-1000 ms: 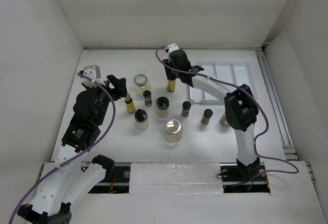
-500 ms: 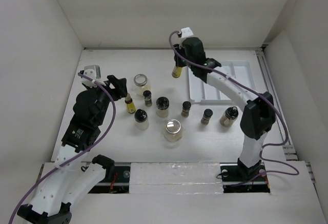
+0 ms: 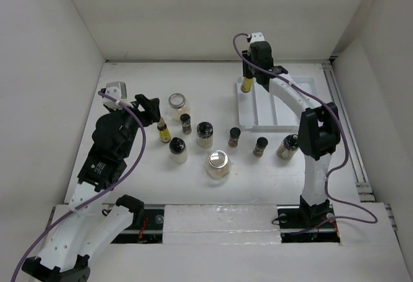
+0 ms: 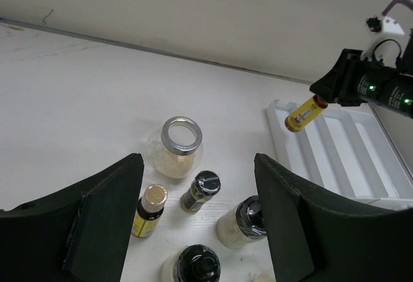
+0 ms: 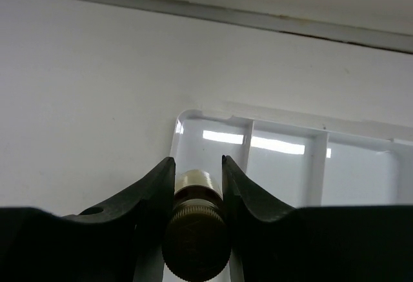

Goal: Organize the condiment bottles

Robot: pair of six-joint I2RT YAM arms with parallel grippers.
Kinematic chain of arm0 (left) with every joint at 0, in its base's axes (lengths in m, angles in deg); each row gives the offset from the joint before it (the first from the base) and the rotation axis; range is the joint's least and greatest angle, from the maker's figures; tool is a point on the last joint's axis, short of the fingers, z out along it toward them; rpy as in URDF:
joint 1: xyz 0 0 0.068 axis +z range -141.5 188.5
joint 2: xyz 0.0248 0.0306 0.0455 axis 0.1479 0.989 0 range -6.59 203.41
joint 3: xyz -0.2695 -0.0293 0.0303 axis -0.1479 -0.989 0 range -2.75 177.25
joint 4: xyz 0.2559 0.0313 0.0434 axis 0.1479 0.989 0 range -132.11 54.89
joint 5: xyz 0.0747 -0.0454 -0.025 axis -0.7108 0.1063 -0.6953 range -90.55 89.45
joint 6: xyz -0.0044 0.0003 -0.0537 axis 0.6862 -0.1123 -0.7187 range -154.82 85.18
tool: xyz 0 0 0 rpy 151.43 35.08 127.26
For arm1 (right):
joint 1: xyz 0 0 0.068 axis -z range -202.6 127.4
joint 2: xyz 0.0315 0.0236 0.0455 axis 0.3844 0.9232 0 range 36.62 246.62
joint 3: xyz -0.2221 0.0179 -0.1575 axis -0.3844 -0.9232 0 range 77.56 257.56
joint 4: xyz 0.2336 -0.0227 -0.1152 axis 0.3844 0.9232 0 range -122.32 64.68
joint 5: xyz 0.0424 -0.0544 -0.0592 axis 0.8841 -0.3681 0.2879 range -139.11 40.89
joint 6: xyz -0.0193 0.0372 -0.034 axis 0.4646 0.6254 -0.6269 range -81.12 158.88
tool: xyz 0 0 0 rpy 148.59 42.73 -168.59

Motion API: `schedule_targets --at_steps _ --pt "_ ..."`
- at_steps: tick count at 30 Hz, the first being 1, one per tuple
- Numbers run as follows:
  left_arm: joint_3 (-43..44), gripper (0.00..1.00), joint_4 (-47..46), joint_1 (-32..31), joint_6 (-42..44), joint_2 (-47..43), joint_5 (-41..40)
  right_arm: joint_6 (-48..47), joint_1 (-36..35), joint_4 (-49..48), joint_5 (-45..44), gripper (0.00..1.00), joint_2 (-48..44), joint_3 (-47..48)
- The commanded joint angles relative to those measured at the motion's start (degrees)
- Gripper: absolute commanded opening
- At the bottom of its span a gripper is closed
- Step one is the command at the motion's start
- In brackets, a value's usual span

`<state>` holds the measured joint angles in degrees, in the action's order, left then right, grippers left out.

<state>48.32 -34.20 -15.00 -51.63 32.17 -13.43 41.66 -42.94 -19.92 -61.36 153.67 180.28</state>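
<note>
My right gripper (image 3: pixel 247 79) is shut on a slim yellow-oil bottle (image 3: pixel 246 86) and holds it over the left compartment of the white divided tray (image 3: pixel 303 88). The bottle also shows in the right wrist view (image 5: pixel 197 230) and the left wrist view (image 4: pixel 302 114). My left gripper (image 3: pixel 155 110) is open and empty above another yellow-oil bottle (image 3: pixel 164 131). On the table stand a silver-lidded jar (image 3: pixel 177 101), a brown spice jar (image 3: pixel 186 123), black-capped jars (image 3: pixel 204 133) (image 3: pixel 177 150), a large silver-lidded jar (image 3: pixel 218 163), and brown jars (image 3: pixel 234 137) (image 3: pixel 260 146) (image 3: pixel 287 146).
White walls enclose the table on the left, back and right. The tray (image 5: pixel 277 166) sits at the back right against the right wall's rail. The jars cluster in the table's middle.
My right gripper has carried the yellow-oil bottle up and to the right, from beside the jar cluster to above the tray's left compartment. The left arm has not moved.
</note>
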Motion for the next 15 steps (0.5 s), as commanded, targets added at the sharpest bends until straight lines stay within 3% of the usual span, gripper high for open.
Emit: schedule_targets --at_steps 1,5,7,8,11,15 --pt "-0.88 0.65 -3.41 0.3 0.21 -0.62 -0.12 -0.68 -0.76 -4.4 -1.37 0.03 1.41 3.81" --pt "-0.88 0.65 -2.89 0.3 0.21 -0.62 0.58 -0.68 -0.76 -7.92 -4.54 0.05 2.12 1.44" --pt "-0.88 0.65 -3.41 0.3 0.21 -0.62 1.11 -0.68 -0.76 -8.62 -5.85 0.2 2.12 0.56" --pt "-0.88 0.65 -3.42 0.3 0.21 -0.62 1.11 -0.68 -1.28 -8.62 -5.85 0.43 2.12 0.03" --pt "-0.36 0.65 -2.8 0.3 0.21 -0.62 1.63 -0.68 -1.28 -8.62 -4.8 0.76 0.21 -1.37" --pt "-0.36 0.65 -2.9 0.3 0.21 -0.62 1.63 -0.68 -1.28 -8.02 -3.75 0.88 -3.75 -1.38"
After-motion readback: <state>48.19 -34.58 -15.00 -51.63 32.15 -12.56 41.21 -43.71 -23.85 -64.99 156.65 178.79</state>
